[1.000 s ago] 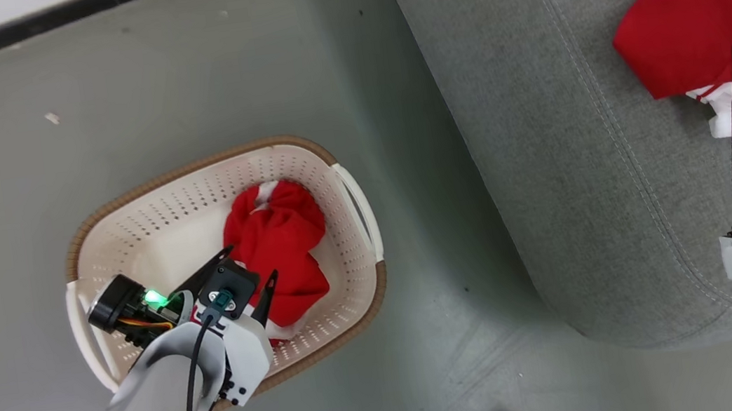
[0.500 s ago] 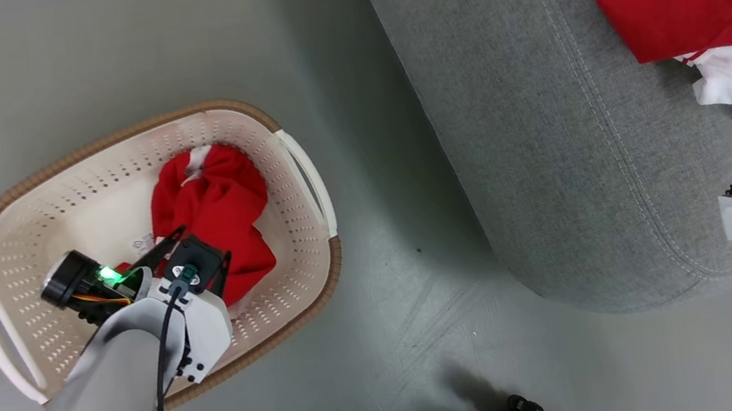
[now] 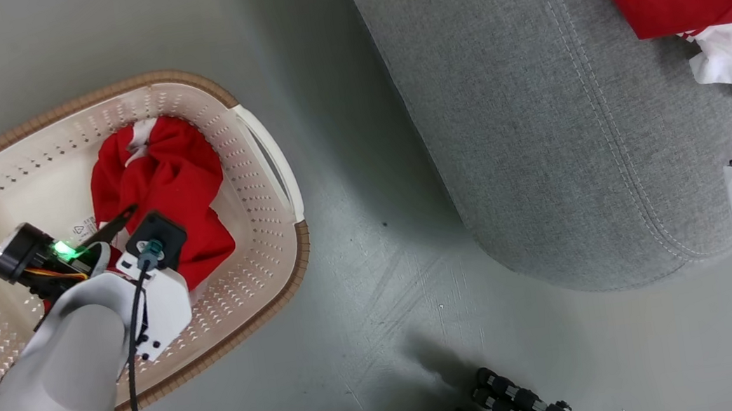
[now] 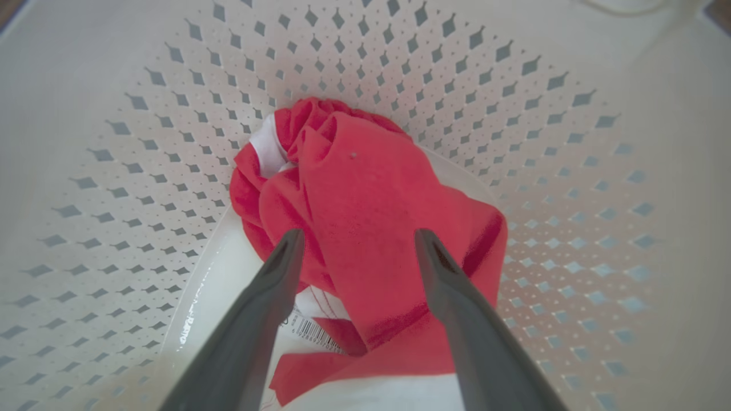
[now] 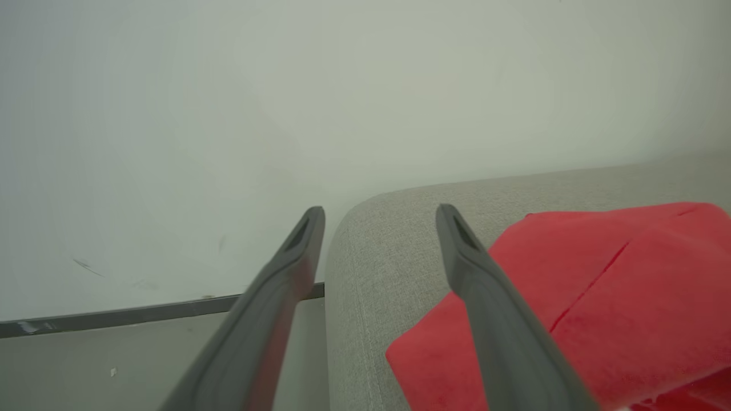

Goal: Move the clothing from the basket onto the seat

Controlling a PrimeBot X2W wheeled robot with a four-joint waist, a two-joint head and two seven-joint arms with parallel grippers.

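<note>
One crumpled red garment (image 3: pixel 158 183), white trim, in cream perforated basket (image 3: pixel 1 176)

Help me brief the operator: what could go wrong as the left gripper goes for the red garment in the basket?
1. The open left gripper straddles one fold of the bunched red garment; a shallow pinch may slip.
2. Its fingers point at the basket floor; pushing deeper could jam them or shove the basket.
3. Lifted cloth might trail and snag the rim before reaching the sofa.
</note>
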